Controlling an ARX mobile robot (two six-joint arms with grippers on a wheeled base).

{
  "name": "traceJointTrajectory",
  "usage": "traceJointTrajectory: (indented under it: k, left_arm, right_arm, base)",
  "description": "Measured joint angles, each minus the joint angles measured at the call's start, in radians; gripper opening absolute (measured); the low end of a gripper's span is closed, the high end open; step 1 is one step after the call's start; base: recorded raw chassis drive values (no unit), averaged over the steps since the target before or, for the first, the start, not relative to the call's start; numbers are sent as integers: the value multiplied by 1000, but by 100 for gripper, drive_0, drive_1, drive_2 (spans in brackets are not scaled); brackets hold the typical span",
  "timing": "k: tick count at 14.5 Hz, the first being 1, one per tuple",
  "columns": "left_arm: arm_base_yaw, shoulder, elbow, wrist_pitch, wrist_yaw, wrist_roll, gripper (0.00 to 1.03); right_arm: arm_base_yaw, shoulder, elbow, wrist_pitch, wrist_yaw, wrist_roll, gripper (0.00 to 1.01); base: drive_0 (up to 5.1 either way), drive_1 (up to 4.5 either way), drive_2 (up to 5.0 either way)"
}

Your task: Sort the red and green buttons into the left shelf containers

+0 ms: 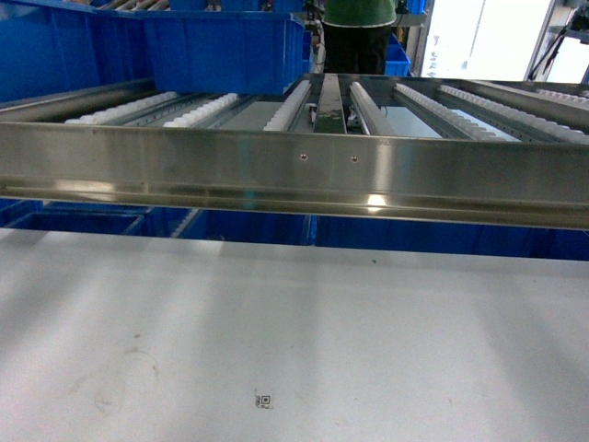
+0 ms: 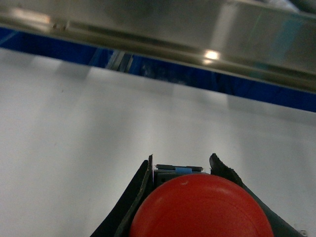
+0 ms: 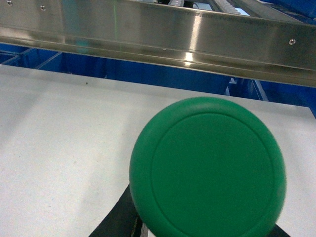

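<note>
In the left wrist view a red button (image 2: 200,207) with a domed cap and a grey body sits between the black fingers (image 2: 140,190) of my left gripper (image 2: 181,162), which is shut on it above the white table. In the right wrist view my right gripper (image 3: 205,224) is shut on a green button (image 3: 207,165) whose flat round cap hides most of that gripper's fingers (image 3: 114,217). Large blue containers (image 1: 221,41) stand on the roller shelf at the upper left of the head view. Neither gripper shows in the head view.
A steel shelf rail (image 1: 294,175) runs across in front of me, with roller lanes (image 1: 285,106) behind it. More blue bins (image 1: 83,221) sit under the shelf. The white table (image 1: 294,322) carries a small printed marker (image 1: 264,401). A person in green (image 1: 359,28) stands behind the shelf.
</note>
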Motion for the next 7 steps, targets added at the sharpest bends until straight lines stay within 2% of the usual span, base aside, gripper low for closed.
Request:
traceJointTrajectory:
  k: [2,3,7]
  left_arm:
    - [-24,-134,1,-54,15,28,29]
    - [-47,-203,2,-80,2,48,29]
    - [-149,-473,2,-263,-97,68,29]
  right_arm:
    - [0,0,0,0,0,0,26]
    - [0,0,0,0,0,0,26]
    - [0,0,0,0,0,0,26]
  base:
    - [0,0,0]
    - [0,0,0]
    - [0,0,0]
